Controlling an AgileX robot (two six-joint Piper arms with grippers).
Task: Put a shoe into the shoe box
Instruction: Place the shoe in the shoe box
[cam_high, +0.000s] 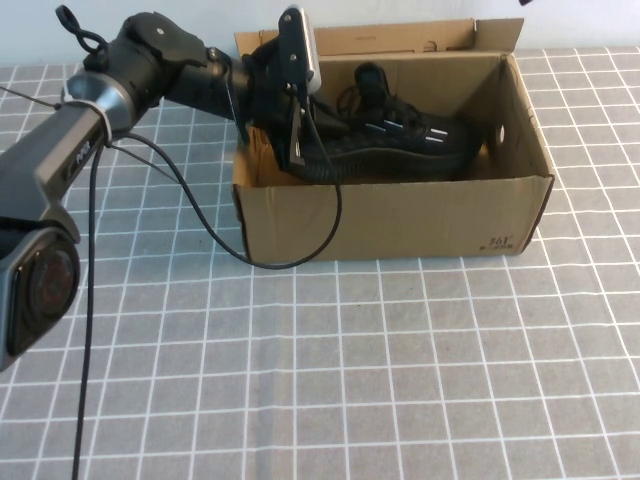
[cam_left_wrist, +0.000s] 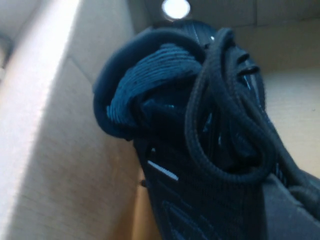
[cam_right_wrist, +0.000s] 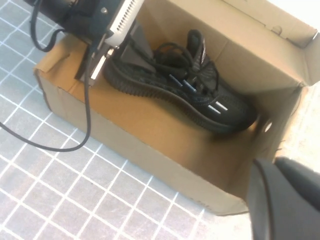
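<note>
Placement nearly complete: the black mesh lace-up sneaker (cam_high: 400, 140) lies inside the plain brown corrugated cardboard shoe box (cam_high: 400, 215), toe toward 3 o'clock, so its length follows the box's long axis. The left gripper (cam_high: 290, 130) reaches into the box's 9 o'clock end at the heel; its grip cannot be determined. The right gripper (cam_right_wrist: 285, 200) hovers outside the box's 3 o'clock end, holding nothing. Small dark print (cam_high: 497, 242) on the front wall is illegible.

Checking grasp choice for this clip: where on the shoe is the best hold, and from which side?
Grip the shoe at its heel collar, coming from above on the robot's left. It lies inside the shoe box, toe toward the right wall, so only the open top allows access. The left gripper is at that heel; the right gripper waits outside.
</note>
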